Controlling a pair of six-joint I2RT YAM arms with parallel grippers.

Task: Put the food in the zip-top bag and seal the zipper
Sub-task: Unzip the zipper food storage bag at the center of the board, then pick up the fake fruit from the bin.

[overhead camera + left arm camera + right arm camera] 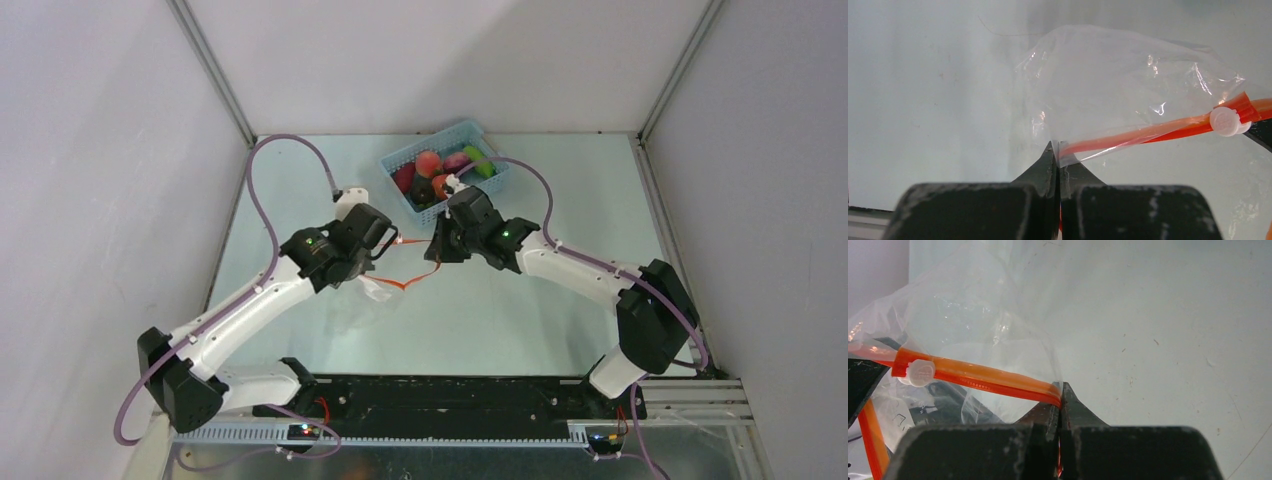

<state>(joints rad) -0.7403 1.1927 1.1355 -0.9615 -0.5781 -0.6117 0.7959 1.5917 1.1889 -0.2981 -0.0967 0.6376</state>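
- Left hand: fingers shut on the zipper at the edge of the bag.
- Right hand: likewise clamped on the strip. The strip runs between my hands, drooping in a V.
- The white slider sits away from both grips.
- Bag: clear, crinkled, seemingly empty, hanging above the table.
- Food: all in the basket, just beyond my right hand, the nearer one.
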